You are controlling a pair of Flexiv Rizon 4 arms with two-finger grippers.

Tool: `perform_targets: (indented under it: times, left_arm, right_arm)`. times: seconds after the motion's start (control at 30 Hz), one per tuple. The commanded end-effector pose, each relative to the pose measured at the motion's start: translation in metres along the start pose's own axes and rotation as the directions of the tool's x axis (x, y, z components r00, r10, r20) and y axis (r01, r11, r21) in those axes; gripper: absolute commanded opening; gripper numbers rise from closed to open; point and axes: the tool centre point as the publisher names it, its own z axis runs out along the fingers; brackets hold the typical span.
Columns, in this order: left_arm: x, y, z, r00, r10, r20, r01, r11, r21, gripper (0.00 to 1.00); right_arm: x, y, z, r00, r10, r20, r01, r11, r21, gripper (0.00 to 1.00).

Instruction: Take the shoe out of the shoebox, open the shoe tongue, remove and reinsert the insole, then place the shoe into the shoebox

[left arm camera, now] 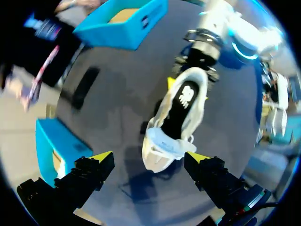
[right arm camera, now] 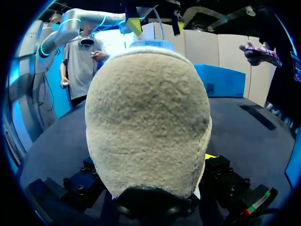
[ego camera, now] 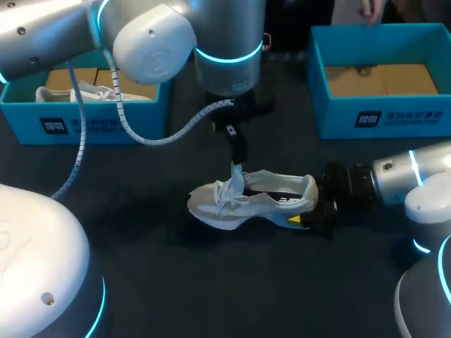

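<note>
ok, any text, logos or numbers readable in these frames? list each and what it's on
Left shoebox, front wall: dark logo square and a row of characters, too blurred to read.
Right shoebox, front wall: same kind of label, too blurred to read.
Insole: white print, too blurred to read.
Shoe, side: any print there is unreadable.
Nothing is legible, and no numbers show.
</note>
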Motion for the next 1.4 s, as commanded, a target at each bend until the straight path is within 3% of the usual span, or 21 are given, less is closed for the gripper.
perform_targets:
  times: [0.03, 0.1, 0.13, 0.4, 1.4]
  left_arm:
    - [0.009, -0.010, -0.001, 0.812, 0.583, -0.021, -0.578, 0.808, 0.112, 0.66]
    - [0.013, -0.013, -0.002, 0.790, 0.612, -0.027, -0.605, 0.786, 0.125, 0.25]
    - [0.016, -0.016, -0.002, 0.778, 0.627, -0.029, -0.619, 0.774, 0.133, 0.00]
    - [0.028, -0.037, -0.004, 0.777, 0.618, -0.119, -0.601, 0.785, 0.152, 0.00]
    - [0.028, -0.037, -0.004, 0.777, 0.618, -0.119, -0.601, 0.785, 0.152, 0.00]
  right_arm:
    - [-0.003, -0.003, 0.007, 1.000, 0.000, 0.001, 0.000, 1.000, 0.004, 0.00]
    - [-0.003, -0.003, 0.007, 1.000, 0.000, 0.001, 0.000, 1.000, 0.004, 0.00]
    - [-0.003, -0.003, 0.007, 1.000, 0.000, 0.001, 0.000, 1.000, 0.004, 0.00]
    - [-0.003, -0.003, 0.007, 1.000, 0.000, 0.001, 0.000, 1.000, 0.004, 0.00]
    - [-0.003, -0.003, 0.007, 1.000, 0.000, 0.001, 0.000, 1.000, 0.004, 0.00]
